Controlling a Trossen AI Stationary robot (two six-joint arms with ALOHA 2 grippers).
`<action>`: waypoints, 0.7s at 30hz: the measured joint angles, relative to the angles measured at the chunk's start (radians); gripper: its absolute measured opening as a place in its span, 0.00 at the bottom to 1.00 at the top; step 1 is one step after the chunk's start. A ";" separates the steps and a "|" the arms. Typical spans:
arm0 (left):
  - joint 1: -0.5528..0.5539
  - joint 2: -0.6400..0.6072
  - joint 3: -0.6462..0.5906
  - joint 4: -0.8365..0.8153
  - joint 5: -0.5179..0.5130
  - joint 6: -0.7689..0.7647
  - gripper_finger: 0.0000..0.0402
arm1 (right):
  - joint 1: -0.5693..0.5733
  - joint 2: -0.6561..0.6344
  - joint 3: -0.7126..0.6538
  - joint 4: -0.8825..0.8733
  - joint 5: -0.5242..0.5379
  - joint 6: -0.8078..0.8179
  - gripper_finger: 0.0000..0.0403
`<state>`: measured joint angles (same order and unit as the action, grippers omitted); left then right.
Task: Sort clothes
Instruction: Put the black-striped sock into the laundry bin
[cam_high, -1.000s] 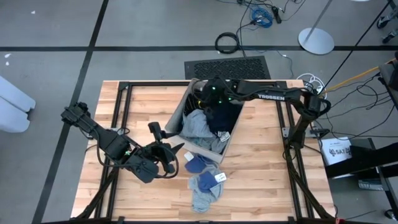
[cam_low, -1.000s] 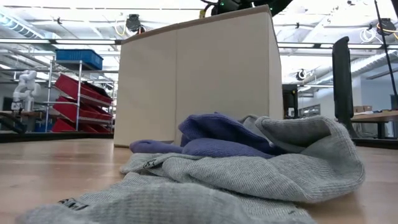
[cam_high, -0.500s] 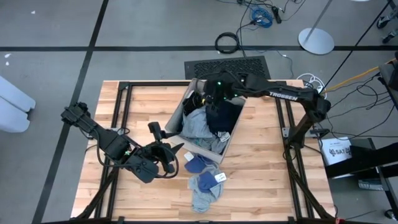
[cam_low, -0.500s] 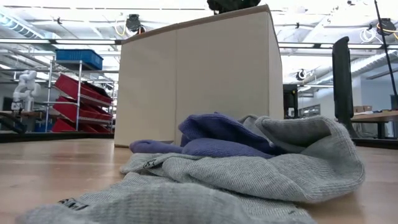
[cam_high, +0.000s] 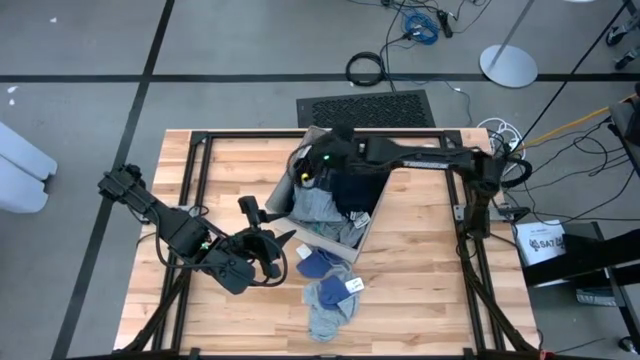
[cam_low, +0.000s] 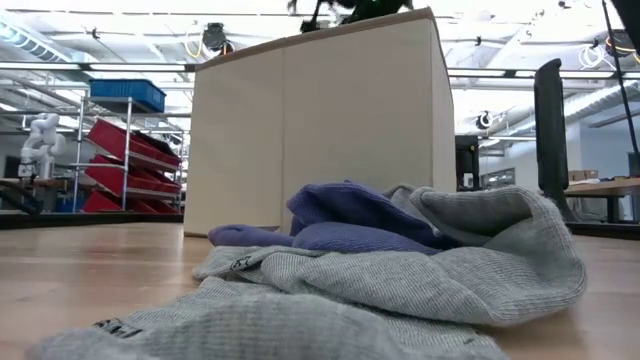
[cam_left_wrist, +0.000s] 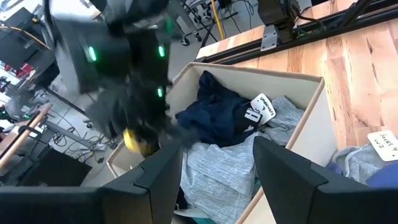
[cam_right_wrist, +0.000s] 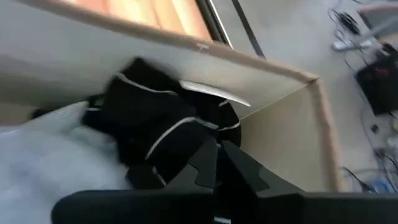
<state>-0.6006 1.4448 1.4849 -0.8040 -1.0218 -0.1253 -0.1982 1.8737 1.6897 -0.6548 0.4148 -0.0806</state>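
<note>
Black white-striped socks (cam_right_wrist: 158, 134) lie in the beige fabric box's (cam_high: 292, 172) eleven o'clock corner, where the right gripper (cam_high: 308, 170) is clenched just above them, apparently empty; it should reopen and press deeper. The left gripper (cam_high: 285, 240) waits released at the box's seven o'clock.

The right gripper (cam_high: 308, 170) now sits over the left edge of the beige box (cam_high: 372, 224), having turned and risen slightly there. Its fingers, apart a second ago, are now pressed together beside a black, white-striped sock (cam_right_wrist: 155, 124).
</note>
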 joint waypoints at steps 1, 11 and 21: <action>0.000 0.000 0.000 0.000 0.000 0.000 0.52 | 0.000 0.021 0.000 0.006 0.018 0.009 0.01; 0.000 0.000 0.000 0.001 0.000 0.000 0.52 | -0.003 0.206 0.000 0.017 0.003 0.049 0.00; 0.000 0.000 0.000 0.001 0.015 0.000 0.52 | -0.003 0.202 -0.002 0.024 -0.026 0.010 0.00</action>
<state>-0.6006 1.4448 1.4849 -0.8028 -1.0065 -0.1257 -0.2016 2.0755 1.6879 -0.6308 0.3887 -0.0705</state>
